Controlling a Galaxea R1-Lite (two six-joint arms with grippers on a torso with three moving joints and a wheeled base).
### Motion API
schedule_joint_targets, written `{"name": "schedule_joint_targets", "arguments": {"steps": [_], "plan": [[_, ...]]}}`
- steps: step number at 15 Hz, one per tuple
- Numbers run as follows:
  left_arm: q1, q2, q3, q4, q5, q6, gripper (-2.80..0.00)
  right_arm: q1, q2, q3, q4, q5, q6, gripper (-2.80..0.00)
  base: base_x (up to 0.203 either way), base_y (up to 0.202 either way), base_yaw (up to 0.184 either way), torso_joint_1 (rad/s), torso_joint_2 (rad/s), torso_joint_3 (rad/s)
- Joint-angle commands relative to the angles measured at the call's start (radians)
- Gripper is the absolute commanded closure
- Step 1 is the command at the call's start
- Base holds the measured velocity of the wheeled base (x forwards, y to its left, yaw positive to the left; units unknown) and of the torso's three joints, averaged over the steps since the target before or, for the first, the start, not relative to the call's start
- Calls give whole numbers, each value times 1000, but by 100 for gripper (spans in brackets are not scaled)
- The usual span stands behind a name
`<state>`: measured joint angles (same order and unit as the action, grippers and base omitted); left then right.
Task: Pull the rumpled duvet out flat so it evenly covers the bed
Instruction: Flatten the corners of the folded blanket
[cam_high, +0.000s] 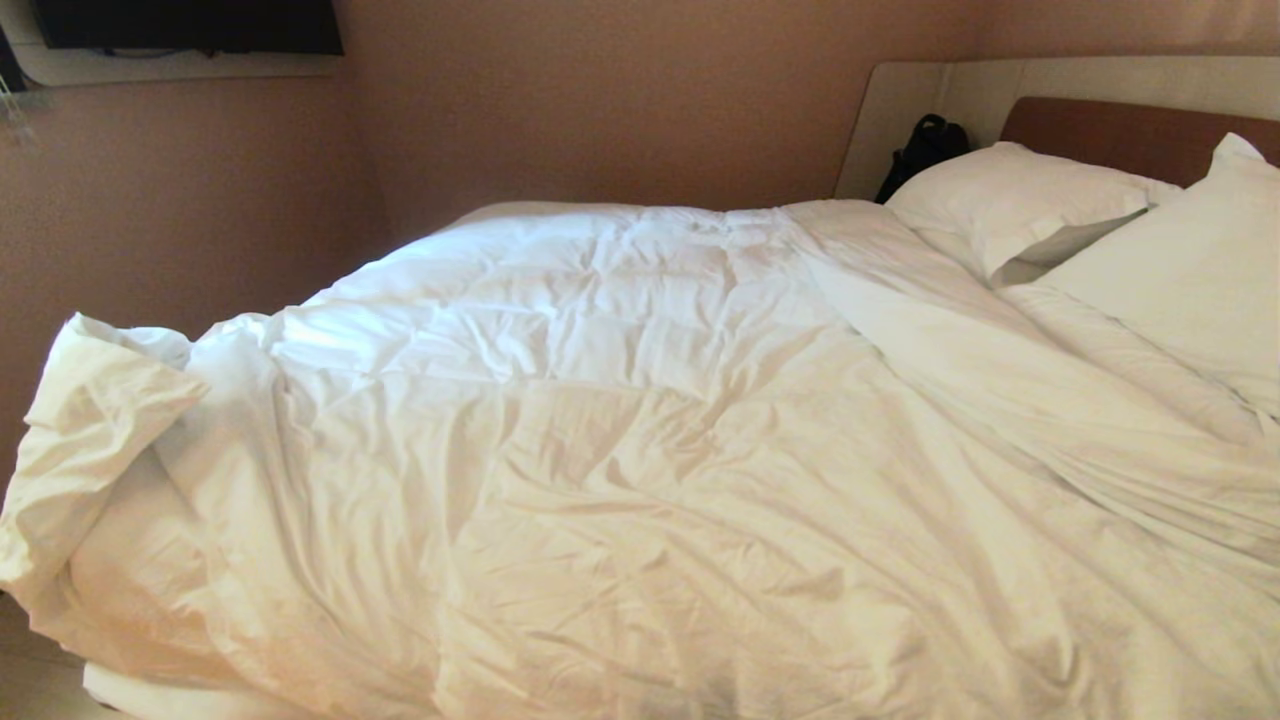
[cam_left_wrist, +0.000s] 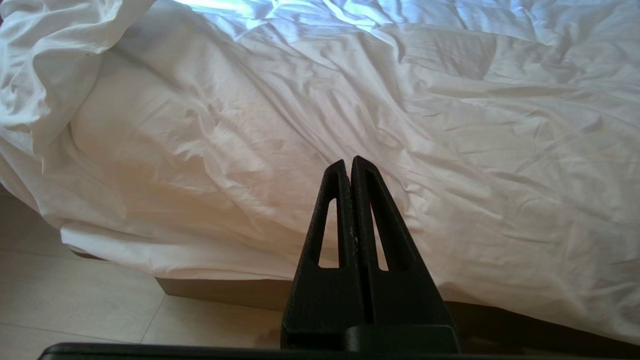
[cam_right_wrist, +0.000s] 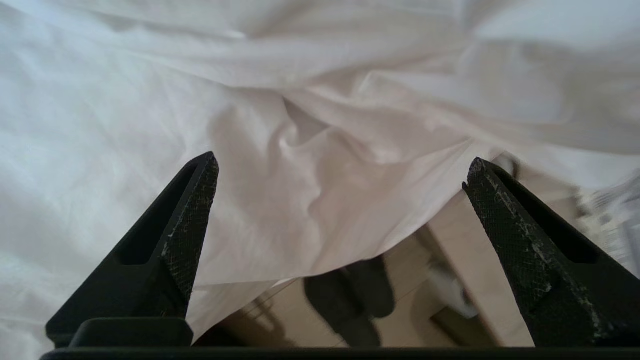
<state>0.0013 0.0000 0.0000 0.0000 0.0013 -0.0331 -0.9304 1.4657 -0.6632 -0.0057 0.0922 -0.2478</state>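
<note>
Although neither arm is seen in the head view, both are shown by their own wrist cameras: the left hand (cam_left_wrist: 351, 165) is parked just beside the near side of the bed with its two black fingers pressed together on nothing, while the right hand (cam_right_wrist: 340, 165) is held with its black textured fingers (cam_right_wrist: 197, 200) spread wide, and a hanging hem of cloth lies between and beyond them, not yet touched. The very large white puffy quilted duvet (cam_high: 600, 430) is spread rumpled over most of the wide low bed (cam_left_wrist: 225, 292), of which only a strip of brown base is seen below the overhang. At the foot corner on the robot's left the duvet is bunched and folded back on itself (cam_high: 100, 400); toward the head it is drawn into long diagonal creases that stop short of the two smooth white rectangular pillows (cam_high: 1010, 200), behind which a small black bag (cam_high: 925, 150) is propped against the beige surround. The duvet is judged to be soft, light for its bulk and yielding, so that a pinch in its middle would merely gather a handful of cover and raise a new ridge. A better hold is expected at the free hem or a corner, where the layers are thin enough to be nipped firmly and the pull is carried across the whole sheet; some slipping of smooth cotton from the fingers should be allowed for.
</note>
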Motion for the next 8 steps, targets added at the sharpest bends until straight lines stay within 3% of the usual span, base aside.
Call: {"name": "schedule_joint_targets", "arguments": {"steps": [1, 5, 8], "plan": [[0, 0, 0, 0, 0, -1, 0, 2, 13, 4, 0, -20, 15, -280, 0, 0, 0, 0, 0, 0], [0, 0, 0, 0, -1, -1, 0, 9, 153, 62, -283, -194, 18, -280, 0, 0, 0, 0, 0, 0], [0, 0, 0, 0, 0, -1, 0, 10, 198, 73, -385, -220, 38, -280, 0, 0, 0, 0, 0, 0]]}}
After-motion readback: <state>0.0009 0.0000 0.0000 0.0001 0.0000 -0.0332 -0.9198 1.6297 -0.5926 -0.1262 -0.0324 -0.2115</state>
